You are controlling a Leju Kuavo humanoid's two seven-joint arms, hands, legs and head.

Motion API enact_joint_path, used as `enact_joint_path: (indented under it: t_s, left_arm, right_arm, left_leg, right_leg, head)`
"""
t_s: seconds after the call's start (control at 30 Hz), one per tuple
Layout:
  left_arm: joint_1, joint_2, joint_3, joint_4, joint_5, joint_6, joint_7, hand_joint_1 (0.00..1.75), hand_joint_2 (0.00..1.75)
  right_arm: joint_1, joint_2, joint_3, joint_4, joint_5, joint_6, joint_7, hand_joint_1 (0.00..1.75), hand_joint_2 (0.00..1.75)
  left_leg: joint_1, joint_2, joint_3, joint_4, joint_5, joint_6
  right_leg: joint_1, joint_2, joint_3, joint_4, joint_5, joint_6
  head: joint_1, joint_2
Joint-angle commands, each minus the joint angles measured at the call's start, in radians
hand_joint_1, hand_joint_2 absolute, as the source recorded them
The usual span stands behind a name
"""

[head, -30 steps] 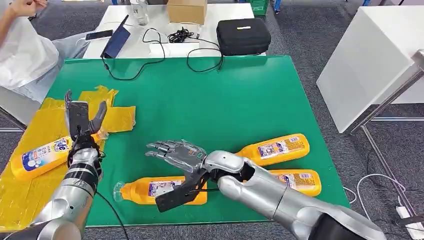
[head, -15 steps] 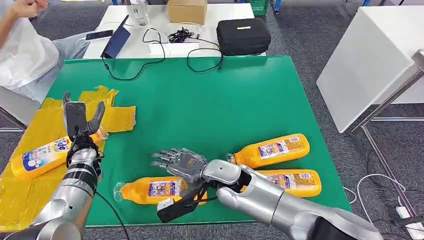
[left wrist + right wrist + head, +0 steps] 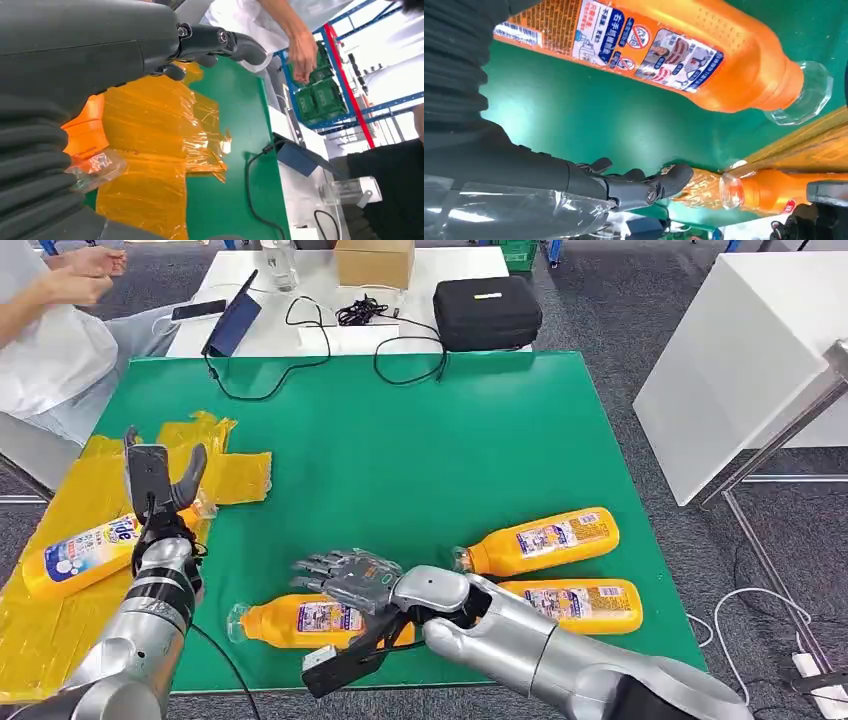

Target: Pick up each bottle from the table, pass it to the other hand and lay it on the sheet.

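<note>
An orange bottle point(image 3: 80, 555) with a clear cap lies on the yellow sheet point(image 3: 45, 635) at the table's left edge. My left hand point(image 3: 158, 478) stands open just above its neck point(image 3: 85, 131), holding nothing. A second orange bottle point(image 3: 300, 620) lies near the front edge, its clear cap point(image 3: 804, 95) pointing left. My right hand point(image 3: 350, 580) hovers open over it, fingers point(image 3: 644, 187) spread and thumb towards the table's front edge. Two more orange bottles point(image 3: 545, 540) point(image 3: 585, 602) lie side by side at the right of the green table point(image 3: 420, 450).
Behind the green table a white table point(image 3: 320, 340) carries a laptop point(image 3: 232, 322), cables, a black case point(image 3: 487, 312) and a cardboard box point(image 3: 373, 262). A person point(image 3: 45, 330) sits at the far left. A white cabinet point(image 3: 740, 370) stands on the right.
My right hand has come down and back towards the front edge, over the near bottle. The left hand has hardly moved. The person's arms have shifted.
</note>
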Motion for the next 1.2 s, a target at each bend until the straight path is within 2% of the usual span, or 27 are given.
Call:
enact_joint_path:
  t_s: [0.03,0.23,0.3,0.47,0.5,0.63,0.73,0.93,1.2]
  left_arm:
    - [-0.042,0.007,0.037,0.078,0.011,-0.004,-0.001,0.0,1.75]
    - [-0.035,0.006,0.044,0.082,0.019,-0.007,-0.003,0.0,1.75]
    - [-0.034,0.002,0.042,0.079,0.019,-0.008,-0.002,0.0,1.75]
    - [-0.035,-0.001,0.041,0.079,0.018,-0.006,-0.001,0.0,1.75]
    - [-0.036,-0.001,0.041,0.079,0.019,-0.01,0.0,0.0,1.75]
    - [-0.041,-0.01,0.036,0.076,0.018,-0.008,0.005,0.0,1.75]
    - [-0.044,-0.014,0.032,0.076,0.018,-0.008,0.008,0.0,1.75]
    - [-0.044,-0.015,0.031,0.076,0.017,-0.009,0.008,0.0,1.75]
    - [-0.063,-0.045,-0.003,0.087,0.006,-0.015,0.022,0.0,1.75]
  right_arm:
    - [-0.023,0.012,0.032,0.051,-0.025,0.016,0.007,0.0,1.75]
    - [-0.02,0.019,0.049,0.096,-0.006,0.006,0.027,0.0,1.75]
    - [-0.016,0.025,0.051,0.133,0.002,0.001,0.036,0.0,1.75]
    - [-0.012,0.025,0.054,0.143,0.007,-0.004,0.037,0.0,1.75]
    - [-0.012,0.032,0.052,0.163,0.022,-0.013,0.065,0.0,1.75]
    - [0.006,0.052,0.053,0.23,0.028,-0.018,0.062,0.0,1.75]
    - [0.009,0.069,0.058,0.279,0.036,-0.019,0.062,0.0,1.75]
    - [0.008,0.069,0.057,0.283,0.037,-0.019,0.063,0.0,1.75]
    - [0.037,0.12,0.014,0.475,0.067,-0.041,0.103,0.0,1.75]
  left_leg:
    - [0.001,0.001,0.003,0.0,-0.002,-0.001]
    - [0.002,0.0,0.006,0.0,-0.002,-0.002]
    - [0.001,0.0,0.002,0.0,-0.001,-0.001]
    - [0.001,0.0,0.003,0.0,-0.001,-0.001]
    - [0.0,0.0,0.002,0.0,0.0,-0.001]
    - [0.002,0.0,0.006,0.0,-0.002,-0.002]
    - [0.001,-0.001,0.003,0.0,-0.001,-0.001]
    - [0.001,-0.001,0.002,0.0,-0.001,-0.001]
    - [0.002,-0.003,0.004,0.0,-0.001,-0.001]
  right_leg:
    - [0.001,0.0,0.004,0.0,-0.001,-0.001]
    - [0.002,-0.002,0.007,-0.002,-0.002,-0.001]
    - [0.001,-0.001,0.002,-0.001,-0.001,-0.001]
    - [0.001,-0.001,0.003,-0.001,-0.001,-0.001]
    - [0.0,-0.001,0.002,-0.001,0.0,0.0]
    - [0.002,-0.002,0.007,-0.002,-0.002,-0.001]
    - [0.001,-0.002,0.003,-0.001,-0.001,-0.001]
    - [0.001,-0.002,0.003,0.0,-0.001,-0.001]
    - [0.002,-0.005,0.005,-0.001,-0.002,-0.001]
  head:
    - [0.0,0.0]
    - [0.0,0.0]
    - [0.0,0.0]
    - [0.0,0.0]
    - [0.0,0.0]
    - [0.0,0.0]
    - [0.0,0.0]
    - [0.0,0.0]
    - [0.0,0.0]
